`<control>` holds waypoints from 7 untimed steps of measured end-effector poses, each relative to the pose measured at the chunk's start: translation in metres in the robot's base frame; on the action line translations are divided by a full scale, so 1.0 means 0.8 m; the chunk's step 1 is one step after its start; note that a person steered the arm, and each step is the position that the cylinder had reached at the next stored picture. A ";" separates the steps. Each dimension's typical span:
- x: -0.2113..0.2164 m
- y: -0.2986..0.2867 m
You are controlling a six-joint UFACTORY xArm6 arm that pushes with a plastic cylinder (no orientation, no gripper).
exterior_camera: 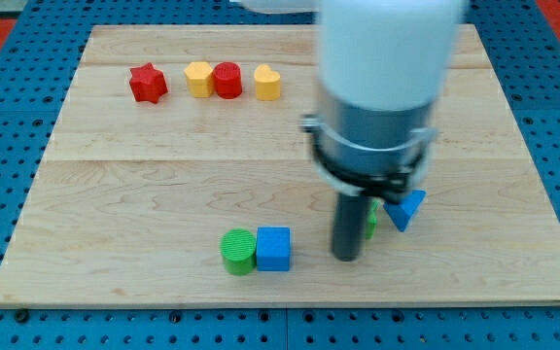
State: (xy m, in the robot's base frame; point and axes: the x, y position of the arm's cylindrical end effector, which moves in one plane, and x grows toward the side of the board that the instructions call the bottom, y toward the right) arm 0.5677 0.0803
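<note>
My tip [345, 257] rests on the wooden board [163, 185] at the view's lower middle. Just to its right a green block [371, 222] peeks out from behind the rod, shape hidden, and a blue triangle block [405, 208] sits beside that. The tip is next to the green block; contact cannot be told. To the tip's left lie a blue cube [273, 248] and a green cylinder [238, 252], touching each other.
Near the view's top left stand a red star block [148, 83], a yellow block [199, 78], a red cylinder [227, 80] and a yellow heart-like block [267, 84]. The arm's white and grey body [382, 78] hides the board's upper right middle. Blue pegboard surrounds the board.
</note>
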 end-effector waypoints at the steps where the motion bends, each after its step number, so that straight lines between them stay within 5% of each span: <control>1: 0.010 -0.009; 3: 0.050 -0.057; 4: 0.039 -0.130; 6: -0.049 -0.133; 7: -0.041 -0.122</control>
State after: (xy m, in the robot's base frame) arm 0.5345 -0.0174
